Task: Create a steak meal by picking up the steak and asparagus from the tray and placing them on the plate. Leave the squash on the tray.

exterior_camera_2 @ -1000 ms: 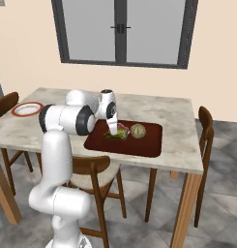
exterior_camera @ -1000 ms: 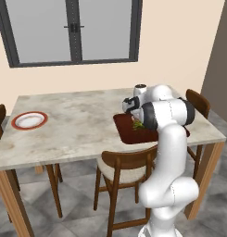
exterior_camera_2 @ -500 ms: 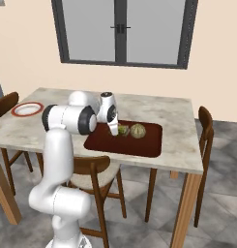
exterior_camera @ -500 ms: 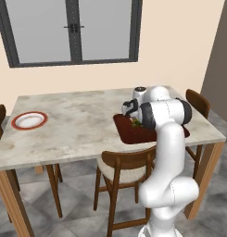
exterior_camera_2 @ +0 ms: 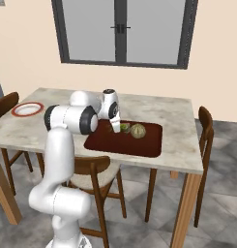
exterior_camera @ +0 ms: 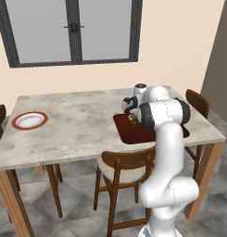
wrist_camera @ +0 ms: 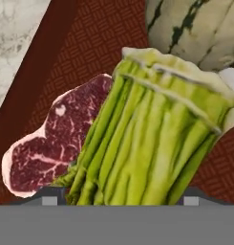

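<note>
The asparagus (wrist_camera: 147, 139), a bundle of green stalks, fills the gap between my gripper's (wrist_camera: 117, 198) two tips in the hand view, and the gripper looks open around it. Part of the bundle covers the marbled steak (wrist_camera: 47, 148), which lies flat on the dark red-brown tray (wrist_camera: 66, 57) to its left. The pale ribbed squash (wrist_camera: 199, 28) sits just beyond the bundle. In the right base view my gripper (exterior_camera_2: 116, 127) reaches down into the tray (exterior_camera_2: 149, 145) beside the squash (exterior_camera_2: 138, 130). The red-rimmed plate (exterior_camera: 29, 114) lies at the table's far left end.
The marble table (exterior_camera: 78, 125) stretches between tray and plate. A wooden chair (exterior_camera: 122, 166) is tucked under the near edge below the tray, another chair (exterior_camera_2: 203, 131) stands at the right end, and a third (exterior_camera_2: 4, 104) by the plate. A window is behind.
The hand has moved toward the squash, and the jaws stand wide open around the asparagus. Tray, squash and plate have stayed put.
</note>
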Robot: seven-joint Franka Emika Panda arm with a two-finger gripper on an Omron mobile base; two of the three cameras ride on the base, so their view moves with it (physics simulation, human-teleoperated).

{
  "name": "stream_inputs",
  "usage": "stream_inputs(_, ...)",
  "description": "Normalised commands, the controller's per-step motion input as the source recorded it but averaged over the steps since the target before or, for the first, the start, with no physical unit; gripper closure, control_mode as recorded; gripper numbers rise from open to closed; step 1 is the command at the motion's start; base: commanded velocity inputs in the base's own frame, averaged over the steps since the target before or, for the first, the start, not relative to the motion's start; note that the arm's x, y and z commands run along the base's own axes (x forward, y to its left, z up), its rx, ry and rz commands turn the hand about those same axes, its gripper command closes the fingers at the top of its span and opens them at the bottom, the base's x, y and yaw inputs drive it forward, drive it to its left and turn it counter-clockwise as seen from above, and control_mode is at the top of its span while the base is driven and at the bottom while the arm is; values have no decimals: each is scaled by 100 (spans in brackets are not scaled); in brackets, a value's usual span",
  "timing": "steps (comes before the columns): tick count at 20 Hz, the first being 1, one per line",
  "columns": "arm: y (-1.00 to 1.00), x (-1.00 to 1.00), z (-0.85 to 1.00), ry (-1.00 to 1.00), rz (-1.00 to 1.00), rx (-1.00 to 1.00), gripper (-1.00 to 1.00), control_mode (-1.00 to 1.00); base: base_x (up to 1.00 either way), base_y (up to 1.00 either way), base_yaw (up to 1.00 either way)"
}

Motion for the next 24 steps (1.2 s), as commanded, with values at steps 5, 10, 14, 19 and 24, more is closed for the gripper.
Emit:
stream_inputs(5,-13,-96,41,-2,0,1,100,-100,0,0,0)
stream_inputs(10,0,-100,53,-7,4,0,100,-100,0,0,0)
stream_inputs(14,3,-100,64,-13,8,0,100,-100,0,0,0)
stream_inputs(19,8,-65,63,-17,6,-1,100,-100,0,0,0)
stream_inputs(24,0,-35,58,-14,4,0,100,-100,0,0,0)
